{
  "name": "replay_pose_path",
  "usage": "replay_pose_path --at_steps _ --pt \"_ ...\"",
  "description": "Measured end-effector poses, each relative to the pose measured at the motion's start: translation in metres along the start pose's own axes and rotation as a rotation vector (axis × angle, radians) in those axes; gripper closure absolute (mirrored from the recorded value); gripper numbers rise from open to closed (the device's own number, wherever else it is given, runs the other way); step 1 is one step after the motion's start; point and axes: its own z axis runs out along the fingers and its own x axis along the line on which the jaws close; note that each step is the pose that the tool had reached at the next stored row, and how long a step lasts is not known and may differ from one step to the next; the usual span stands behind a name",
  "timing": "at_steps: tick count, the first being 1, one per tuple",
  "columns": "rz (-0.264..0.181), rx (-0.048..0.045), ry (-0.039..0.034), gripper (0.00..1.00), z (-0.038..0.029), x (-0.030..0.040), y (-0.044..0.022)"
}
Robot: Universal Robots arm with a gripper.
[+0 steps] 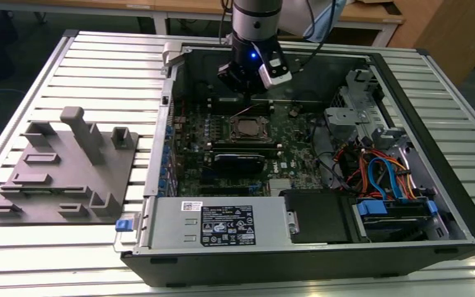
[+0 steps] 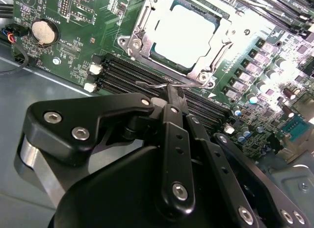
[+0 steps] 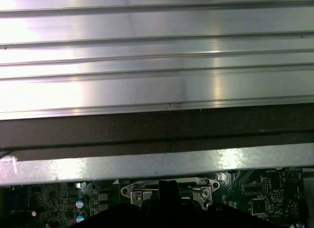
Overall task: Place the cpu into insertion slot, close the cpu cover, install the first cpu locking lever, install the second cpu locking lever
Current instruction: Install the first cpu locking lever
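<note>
The cpu [image 2: 184,34] lies with its pale metal top up in the insertion slot [image 1: 231,131] on the green board. The silvery cpu cover [image 2: 140,41] is folded flat around it, and the chip shows through its window. My gripper [image 2: 171,94] hangs just beyond the socket's edge with its black fingers shut together. Its tip is at a thin wire locking lever [image 2: 147,84] that runs along that edge. In the exterior view the gripper [image 1: 247,93] stands over the back of the socket. In the first wrist view its dark fingers [image 3: 164,191] cover part of the cover frame [image 3: 130,190].
Black memory slots [image 2: 122,68] lie between the gripper and the socket. A coin battery [image 2: 43,32] sits on the board. The open case's wall [image 1: 175,68] surrounds the work; cables [image 1: 386,173] fill the exterior view's right. A grey fixture plate [image 1: 64,173] rests on the slatted table.
</note>
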Motion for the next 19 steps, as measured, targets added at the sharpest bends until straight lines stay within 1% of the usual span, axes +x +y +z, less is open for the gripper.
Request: replay_pose_path --at_steps 5,7,10,12,15,19 --pt "0.000 -0.0016 0.0001 0.90 0.0003 -0.0013 0.0001" --pt "0.000 -0.0048 0.0008 0.90 0.0017 -0.0022 0.0001" --pt "-0.003 -0.0051 0.0022 0.90 0.0030 -0.0026 0.0000" --pt "-0.007 -0.0060 0.0028 0.90 0.0034 -0.0058 0.0002" --pt "-0.007 -0.0110 0.0030 0.90 0.0049 -0.0060 0.0002" --pt "-0.007 -0.0150 0.0036 0.90 0.0080 -0.0059 0.0003"
